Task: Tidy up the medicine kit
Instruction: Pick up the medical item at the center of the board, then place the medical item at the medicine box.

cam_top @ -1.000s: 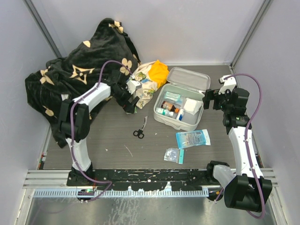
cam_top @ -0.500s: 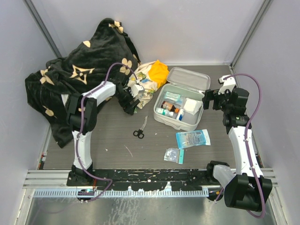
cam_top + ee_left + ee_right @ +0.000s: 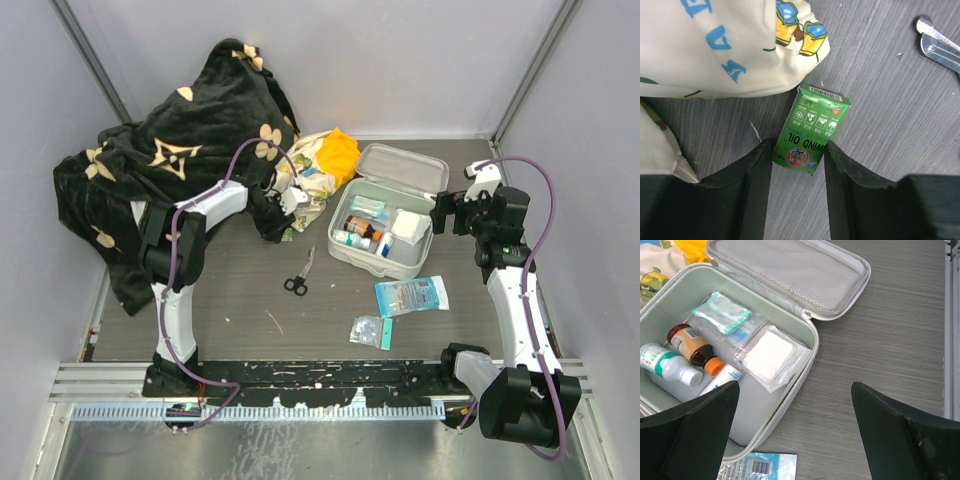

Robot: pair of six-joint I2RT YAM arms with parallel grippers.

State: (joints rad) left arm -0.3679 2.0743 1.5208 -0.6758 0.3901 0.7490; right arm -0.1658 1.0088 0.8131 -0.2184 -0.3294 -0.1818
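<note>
The medicine kit (image 3: 405,268) lies open in the middle of the table, lid (image 3: 402,168) folded back; bottles, gauze and sachets sit inside (image 3: 812,347). A green wind oil box (image 3: 812,127) lies flat on the table by the printed cloth. My left gripper (image 3: 798,150) is down over it (image 3: 283,222), and its fingers (image 3: 760,170) press on both sides of the box's near end. My right gripper (image 3: 794,385) hovers open above the kit's right edge (image 3: 450,210), holding nothing.
Scissors (image 3: 298,278) lie left of the kit, their tips at the left wrist view's top right (image 3: 940,42). A blue packet (image 3: 411,295) and a small sachet (image 3: 370,330) lie nearer. A floral-and-orange cloth bundle (image 3: 320,170) and a black blanket (image 3: 170,160) fill the back left.
My left arm has reached further right and down towards the cloth bundle, and its jaws have narrowed onto the green box. The right arm has not moved.
</note>
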